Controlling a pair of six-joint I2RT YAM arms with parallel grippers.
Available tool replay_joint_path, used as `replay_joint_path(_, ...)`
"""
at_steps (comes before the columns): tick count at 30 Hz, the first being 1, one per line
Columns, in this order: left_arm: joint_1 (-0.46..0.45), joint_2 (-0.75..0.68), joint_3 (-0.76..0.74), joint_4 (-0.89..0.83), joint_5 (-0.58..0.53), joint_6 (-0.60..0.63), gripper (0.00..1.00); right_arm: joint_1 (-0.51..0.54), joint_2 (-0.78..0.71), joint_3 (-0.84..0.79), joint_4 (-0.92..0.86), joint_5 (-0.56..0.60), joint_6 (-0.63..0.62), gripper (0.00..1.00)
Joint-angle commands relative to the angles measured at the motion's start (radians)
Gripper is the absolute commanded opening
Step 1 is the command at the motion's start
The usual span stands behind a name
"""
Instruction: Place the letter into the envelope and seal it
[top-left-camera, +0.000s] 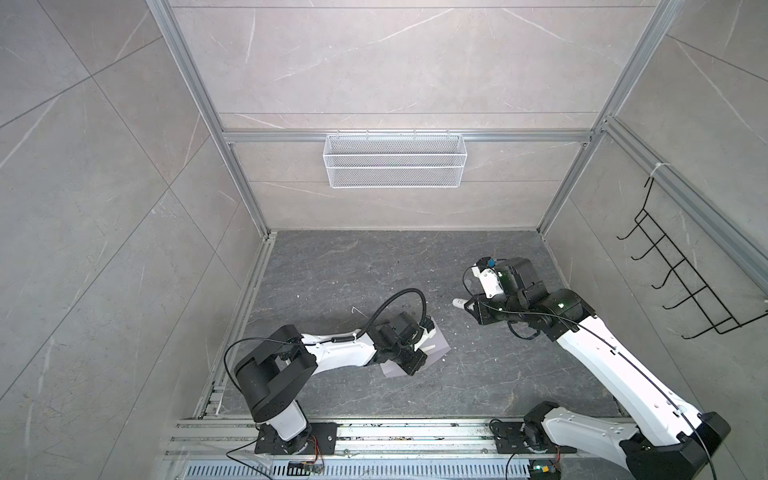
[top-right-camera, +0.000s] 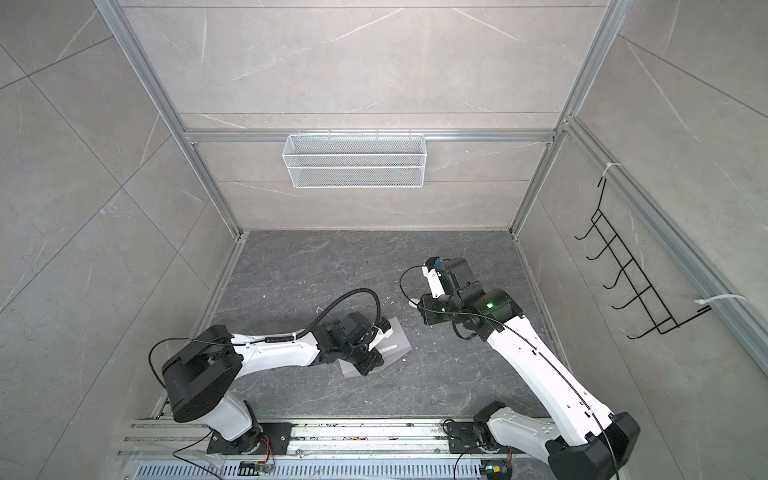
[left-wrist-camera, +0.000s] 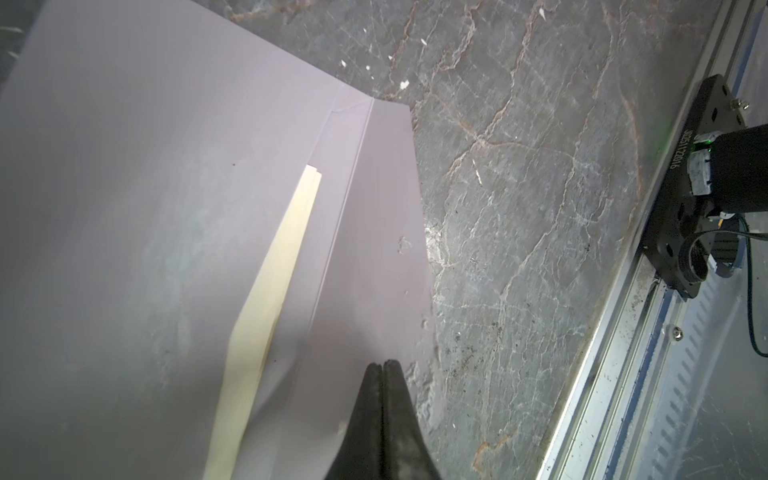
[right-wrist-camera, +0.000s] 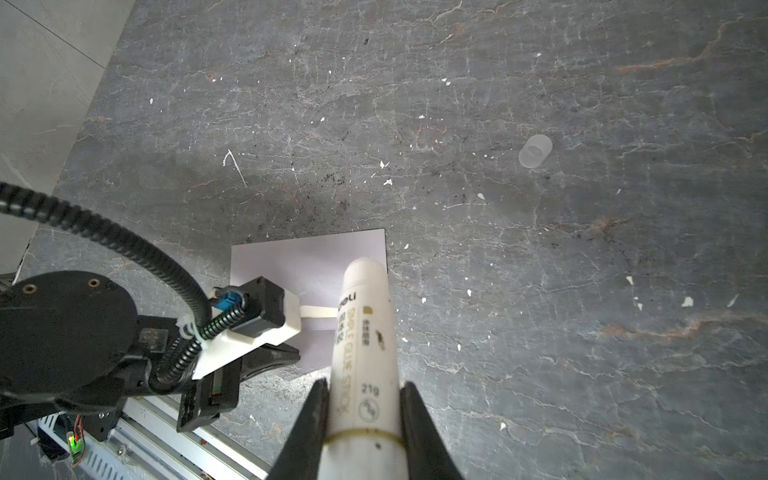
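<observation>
Envelope (left-wrist-camera: 124, 166) lies flat on the table (right-wrist-camera: 540, 291) with its flap (left-wrist-camera: 390, 199) open, and in a top view it is partly hidden under the left arm. A cream strip of the letter (left-wrist-camera: 274, 266) shows at the mouth; the rest looks tucked inside. Left hand (left-wrist-camera: 383, 368) has its fingertips pressed together at the flap's edge, with the paper wrinkled beside them. Cannot tell whether paper is caught between them. Right hand (right-wrist-camera: 365, 384) pinches a glue stick (right-wrist-camera: 363, 324), raised near the envelope and not touching it. A clear cap (right-wrist-camera: 535, 151) lies well off on the table. Judgement: insertion is nearly done and sealing is in hand. The next move calls for seating the strip, running glue along the flap, then folding it shut.
</observation>
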Motion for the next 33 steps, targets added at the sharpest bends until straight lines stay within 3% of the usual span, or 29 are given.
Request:
replay_joint_path(1,-0.016,0.025,0.039,-0.019,-0.006,-0.005,0.05,-0.001,0.011,0.026,-0.013,-0.025,0.003,0.0)
replay_joint_path(8,-0.037,0.069,0.062,-0.055,-0.044,0.001,0.05,-0.001,0.055,0.06,-0.071,-0.078,-0.003,0.0)
replay_joint_path(18,-0.062,0.069,0.062,-0.073,-0.114,0.006,0.08,-0.001,0.105,0.148,-0.205,-0.062,0.023,0.0)
replay_joint_path(33,-0.056,-0.248,-0.048,0.048,-0.286,-0.036,0.25,0.007,0.175,0.161,-0.319,-0.083,-0.025,0.0)
